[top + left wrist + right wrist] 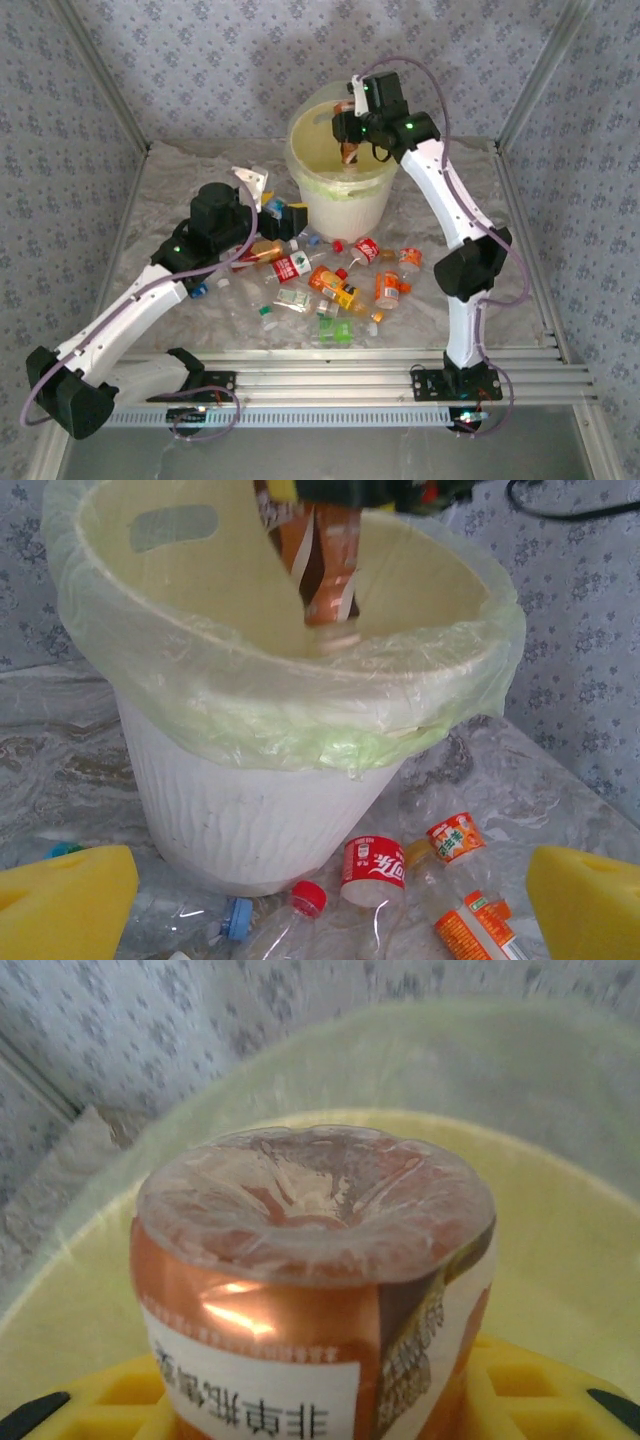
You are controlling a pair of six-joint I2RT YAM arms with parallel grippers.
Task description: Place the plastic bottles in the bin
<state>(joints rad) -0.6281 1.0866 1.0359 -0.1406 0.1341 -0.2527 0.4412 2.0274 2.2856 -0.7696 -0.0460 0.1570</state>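
Fingers of the right arm (130,1400) are pinching an orange-labelled bottle (310,1260) over the bin (345,205), the drop seemingly calling only for them to spread, while the left fingers (60,900) are hovering spread near loose bottles (330,280) on the tabletop (200,180).

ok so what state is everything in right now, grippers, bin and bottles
right gripper, shut on the orange-labelled bottle
orange-labelled bottle, held roughly upside down over the bin's mouth, not yet released
left gripper, open, holding nothing, above the loose bottles
bin, upright, bag-lined, top open
loose bottles, lying scattered on the table, some crushed
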